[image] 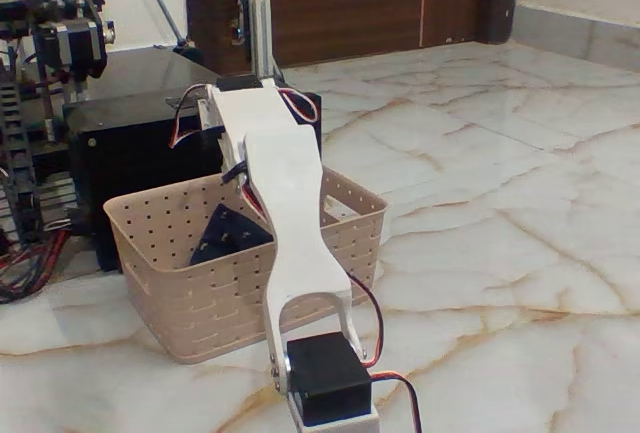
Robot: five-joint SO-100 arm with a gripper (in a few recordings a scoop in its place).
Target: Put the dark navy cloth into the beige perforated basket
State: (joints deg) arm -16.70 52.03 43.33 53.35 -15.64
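The beige perforated basket [330,243] stands on the marble floor in the fixed view, left of centre. My white arm [285,203] reaches from the bottom edge up and over the basket. Its end is raised above the basket's back rim. A very dark navy, angular shape [228,236] lies inside the basket just left of the arm, low against the inner wall. It looks like the dark navy cloth. The white forearm hides the fingers, so their state does not show.
A large black box [130,143] stands right behind the basket. A machine frame with loose red and black wires [35,83] fills the left edge. A dark wooden door [340,3] closes the back. Open marble floor [500,203] stretches to the right.
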